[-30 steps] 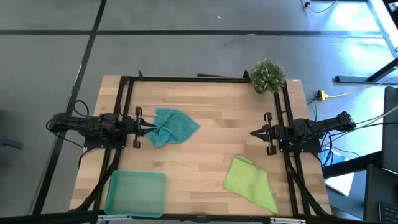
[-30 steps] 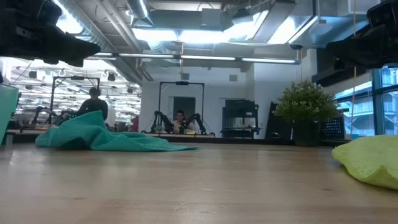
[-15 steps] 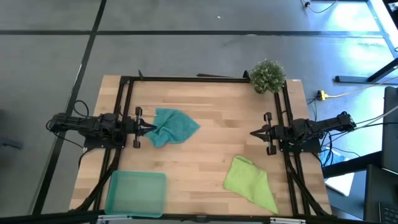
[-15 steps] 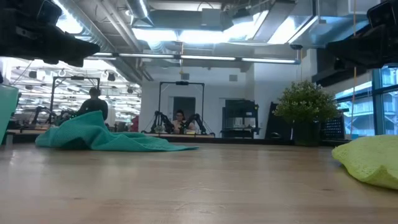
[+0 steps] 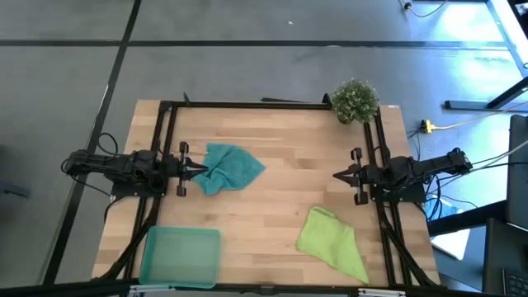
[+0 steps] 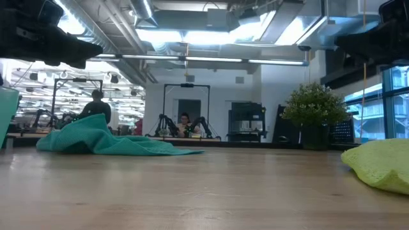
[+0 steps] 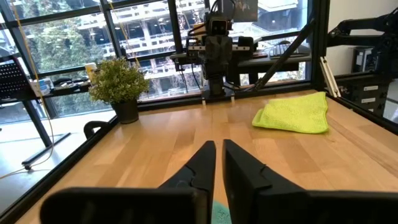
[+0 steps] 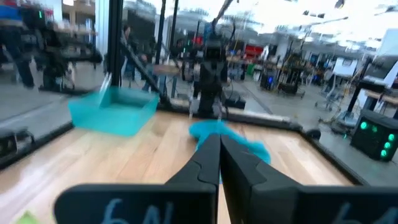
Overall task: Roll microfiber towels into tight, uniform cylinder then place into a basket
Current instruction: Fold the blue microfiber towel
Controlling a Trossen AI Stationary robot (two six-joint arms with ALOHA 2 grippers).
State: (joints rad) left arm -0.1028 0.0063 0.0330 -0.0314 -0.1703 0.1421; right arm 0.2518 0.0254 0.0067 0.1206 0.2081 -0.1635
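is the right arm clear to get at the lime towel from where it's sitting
Probably yes. The right gripper hangs shut above bare wood, and the lime towel lies on the same side of the table, nearer the front edge, with nothing between them. The teal towel is well away.

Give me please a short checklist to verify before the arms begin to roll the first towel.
1. Left gripper empty, fingers shut, at the teal towel edge: ok.
2. Right gripper empty, shut, over bare table: ok.
3. Teal towel spread flat for rolling: not ok, crumpled.
4. Lime towel flat: not ok, bunched.
5. Basket empty: ok.
6. Potted plant away from the towels: ok.
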